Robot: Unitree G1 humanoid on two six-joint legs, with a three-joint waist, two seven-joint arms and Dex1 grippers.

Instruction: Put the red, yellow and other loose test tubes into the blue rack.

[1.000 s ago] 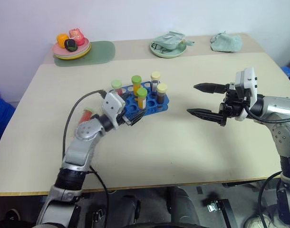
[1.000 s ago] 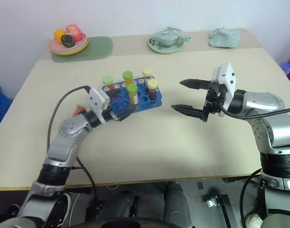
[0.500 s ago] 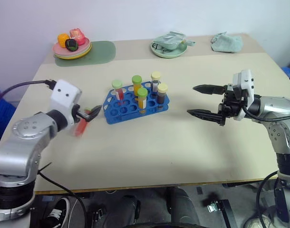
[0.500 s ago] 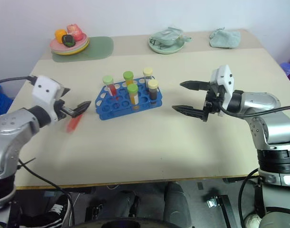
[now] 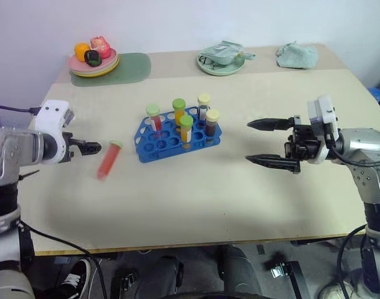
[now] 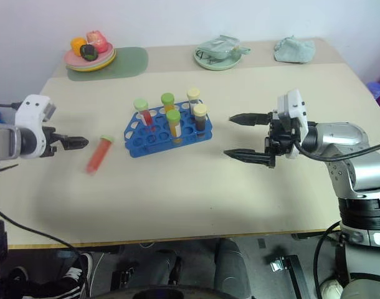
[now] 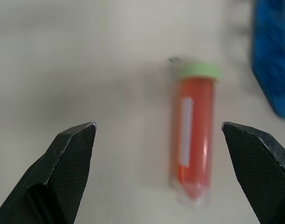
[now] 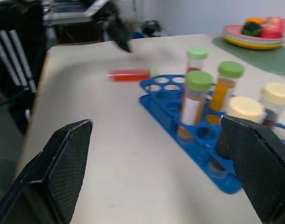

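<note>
Worktop (image 5: 196,193) space nearest the robot is bare; the action sits further in, around the blue rack (image 5: 177,134). Just to the left of the rack lies one loose test tube (image 5: 108,160), red liquid with a green cap, flat on its side and touching nothing. Its long axis runs slantwise, with the cap end toward the rack and slightly farther back and the rounded tip nearer the front edge.

The left hand (image 5: 91,147) hangs just left of that tube, fingers spread wide and holding nothing; in the left wrist view the tube (image 7: 191,135) lies between the two black fingertips (image 7: 79,140) but beyond them, lengthwise along the line of sight with the cap at the far end. The fingers would therefore close across the tube's width.

The right hand (image 5: 271,143) hovers well to the right of the rack, also wide open and empty, fingers pointing toward it. The left hand is clearly the nearer one to the tube.

In the rack, five capped tubes (image 5: 187,128) stand upright, three green-capped and two pale-yellow-capped. Beyond the rack, at the worktop's far edge, are a plate of toy food (image 5: 93,59), a green dish (image 5: 220,61) and a crumpled cloth (image 5: 297,55).
</note>
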